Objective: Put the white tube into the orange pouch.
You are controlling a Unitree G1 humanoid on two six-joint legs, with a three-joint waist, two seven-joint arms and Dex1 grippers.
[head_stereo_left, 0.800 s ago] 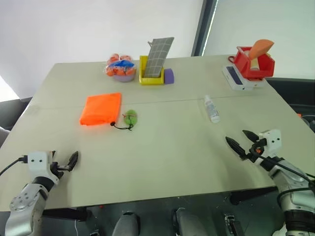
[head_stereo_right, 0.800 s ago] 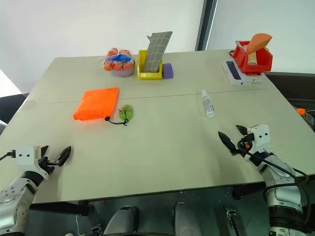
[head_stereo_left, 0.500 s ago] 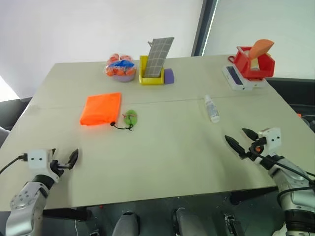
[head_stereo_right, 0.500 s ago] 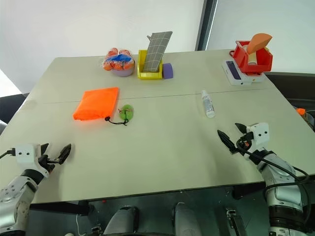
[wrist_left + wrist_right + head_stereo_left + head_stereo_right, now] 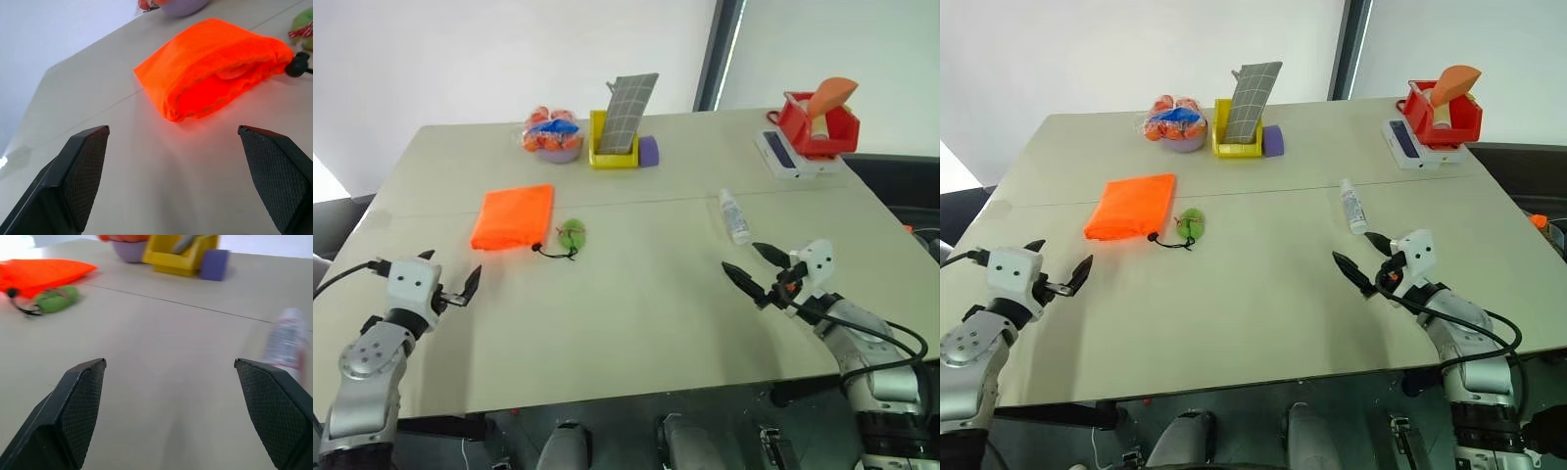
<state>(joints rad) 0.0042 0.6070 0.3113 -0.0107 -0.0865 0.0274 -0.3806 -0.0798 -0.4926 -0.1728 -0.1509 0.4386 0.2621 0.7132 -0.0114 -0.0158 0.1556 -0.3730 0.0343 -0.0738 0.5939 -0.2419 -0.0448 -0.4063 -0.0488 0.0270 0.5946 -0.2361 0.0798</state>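
The white tube (image 5: 734, 216) lies flat on the desk (image 5: 646, 294), its long side pointing away from the robot. The right end effector (image 5: 756, 266) is just beside it, a little nearer the robot, wide open and empty. The orange pouch (image 5: 513, 216) lies ahead of the left end effector (image 5: 450, 283), also open and empty.

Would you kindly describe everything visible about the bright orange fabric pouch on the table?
The bright orange soft fabric pouch lies flat on the beige table, on the robot's left side. It looks roughly rectangular and slightly puffed, its mouth gaping open, with a thin black cord and a black toggle at one corner. The cord trails to a small green fuzzy ball beside it. Neither gripper touches it; the open left gripper is nearer the table's front edge.
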